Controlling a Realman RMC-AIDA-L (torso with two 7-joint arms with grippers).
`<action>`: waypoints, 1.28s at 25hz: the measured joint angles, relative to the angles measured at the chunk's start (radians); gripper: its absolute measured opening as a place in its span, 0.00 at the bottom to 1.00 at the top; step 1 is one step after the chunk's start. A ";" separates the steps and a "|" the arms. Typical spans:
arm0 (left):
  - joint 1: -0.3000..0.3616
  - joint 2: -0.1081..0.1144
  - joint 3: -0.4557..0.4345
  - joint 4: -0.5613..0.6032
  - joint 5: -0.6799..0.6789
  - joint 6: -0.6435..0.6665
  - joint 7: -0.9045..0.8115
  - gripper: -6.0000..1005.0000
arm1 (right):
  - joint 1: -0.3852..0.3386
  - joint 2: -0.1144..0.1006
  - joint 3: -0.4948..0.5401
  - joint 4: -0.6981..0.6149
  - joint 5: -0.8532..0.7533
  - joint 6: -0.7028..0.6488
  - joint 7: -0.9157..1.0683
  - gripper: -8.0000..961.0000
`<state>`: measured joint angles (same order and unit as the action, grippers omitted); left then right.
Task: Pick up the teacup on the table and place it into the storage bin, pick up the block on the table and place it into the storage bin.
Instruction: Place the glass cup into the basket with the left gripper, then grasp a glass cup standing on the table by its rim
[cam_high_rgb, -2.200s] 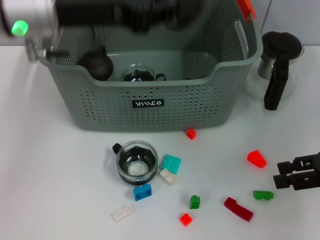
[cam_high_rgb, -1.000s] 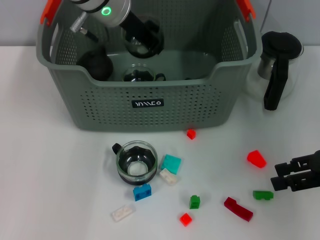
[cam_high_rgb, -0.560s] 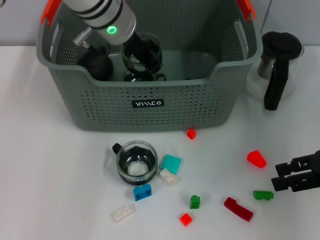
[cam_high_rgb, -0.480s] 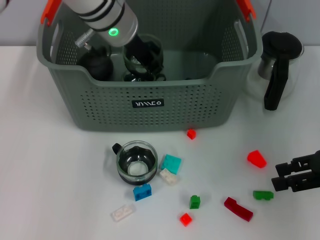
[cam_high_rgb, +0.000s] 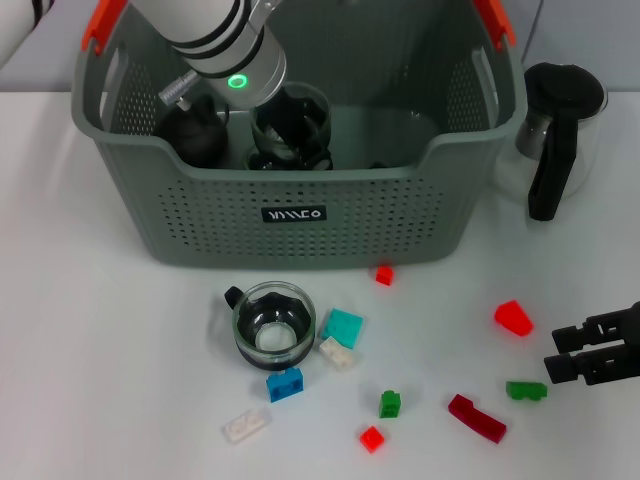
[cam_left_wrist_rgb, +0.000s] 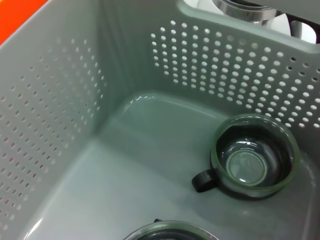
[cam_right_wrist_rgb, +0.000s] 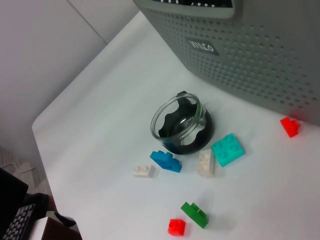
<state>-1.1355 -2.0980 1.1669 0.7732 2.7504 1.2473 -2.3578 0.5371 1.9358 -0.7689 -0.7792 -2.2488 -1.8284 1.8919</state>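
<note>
Left arm is dropping deeper into the storage bin (cam_high_rgb: 330, 215), left hand (cam_high_rgb: 290, 128) holding a teacup just above the bin floor. Another teacup (cam_high_rgb: 273, 325) is sitting on the counter (cam_high_rgb: 90, 350), nearer the left arm; right hand (cam_high_rgb: 590, 352) is idling, grip unclear.

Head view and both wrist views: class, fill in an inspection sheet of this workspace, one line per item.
Surface: white table, nothing spilled.
Job's things: storage bin at the back, teacups inside; one teacup on the table; blocks scattered, including teal block, blue block, dark red block.
Clutter: glass kettle right of the bin.
Grippers: left gripper inside the bin, holding a teacup; right gripper parked at the table's right edge.
Cables: thin white cable on the floor past the table edge.
Surroundings: pale wall; dark objects past the table edge.
</note>
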 joint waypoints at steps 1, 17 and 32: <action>0.000 -0.001 0.000 0.000 0.000 0.000 0.001 0.07 | 0.000 0.000 0.000 0.000 0.000 0.000 0.000 0.71; 0.005 -0.006 -0.007 0.049 0.001 -0.002 -0.009 0.27 | 0.004 -0.003 0.005 -0.003 0.000 0.000 -0.002 0.71; 0.132 -0.022 -0.237 0.468 -0.386 0.239 0.060 0.58 | 0.013 -0.019 0.051 -0.012 0.004 -0.004 -0.013 0.71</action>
<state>-1.0038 -2.1197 0.9299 1.2412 2.3643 1.4865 -2.2974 0.5505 1.9171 -0.7184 -0.7914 -2.2451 -1.8321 1.8792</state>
